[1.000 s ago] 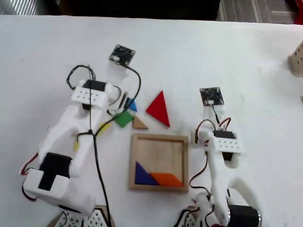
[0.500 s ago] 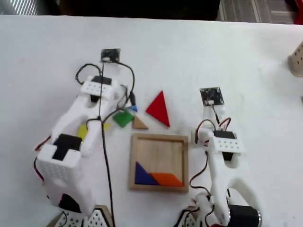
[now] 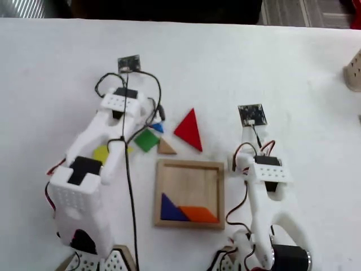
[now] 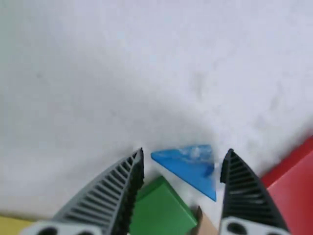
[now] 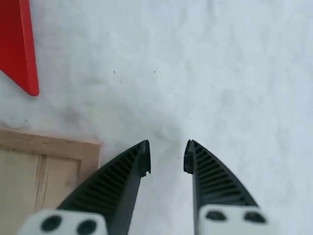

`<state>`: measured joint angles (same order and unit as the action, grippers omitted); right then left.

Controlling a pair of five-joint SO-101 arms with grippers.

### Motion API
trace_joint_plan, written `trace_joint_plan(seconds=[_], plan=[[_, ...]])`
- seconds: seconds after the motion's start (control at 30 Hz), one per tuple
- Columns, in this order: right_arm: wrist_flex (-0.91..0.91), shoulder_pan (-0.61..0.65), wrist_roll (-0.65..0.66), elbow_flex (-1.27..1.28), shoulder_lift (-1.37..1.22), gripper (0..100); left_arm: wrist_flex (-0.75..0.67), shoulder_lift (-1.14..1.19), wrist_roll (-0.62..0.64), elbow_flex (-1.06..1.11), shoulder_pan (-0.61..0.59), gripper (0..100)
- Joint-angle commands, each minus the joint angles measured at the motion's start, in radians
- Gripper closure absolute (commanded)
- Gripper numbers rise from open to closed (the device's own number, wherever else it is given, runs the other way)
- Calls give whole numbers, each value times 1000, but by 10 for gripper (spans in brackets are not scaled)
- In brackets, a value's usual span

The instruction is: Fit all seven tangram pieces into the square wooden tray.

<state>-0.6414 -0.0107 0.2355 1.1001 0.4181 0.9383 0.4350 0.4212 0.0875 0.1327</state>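
From the high view, the small blue triangle [image 3: 157, 127] lies flat off the far left corner of the wooden tray [image 3: 190, 164], just beside the green square [image 3: 146, 140]. I judge it thin, stiff and light, so it is best pinched across opposite edges, low down.

In the left wrist view, the left gripper [image 4: 184, 152] is spread wide with one jaw on each side of the triangle. It seems to touch neither jaw, and the green square crowds one jaw.

In the right wrist view, the right gripper [image 5: 167, 144] is slightly parted and holds nothing, just beside the tray's far right corner.
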Motion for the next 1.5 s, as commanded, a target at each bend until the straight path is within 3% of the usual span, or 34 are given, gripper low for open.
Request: trace_joint_plan(seconds=[0.0, 0.13, 0.47, 0.8, 0.9, 1.03, 1.47], plan=[[-5, -2, 12, -40, 12, 878, 72, -7, 123, -54, 58, 740], [-5, 13, 12, -40, 12, 878, 92, -7, 187, -52, 73, 740], [-5, 13, 12, -40, 12, 878, -6, 25, 189, -83, 42, 740], [-7, 13, 12, -40, 12, 878, 284, 283, 181, -485, 36, 740], [-7, 12, 12, -40, 12, 878, 319, 312, 110, -537, 39, 797], [-7, 12, 12, -40, 12, 878, 322, 312, 58, -542, 53, 985], [-7, 12, 12, -41, 12, 878, 373, 292, 26, -563, 53, 978]])
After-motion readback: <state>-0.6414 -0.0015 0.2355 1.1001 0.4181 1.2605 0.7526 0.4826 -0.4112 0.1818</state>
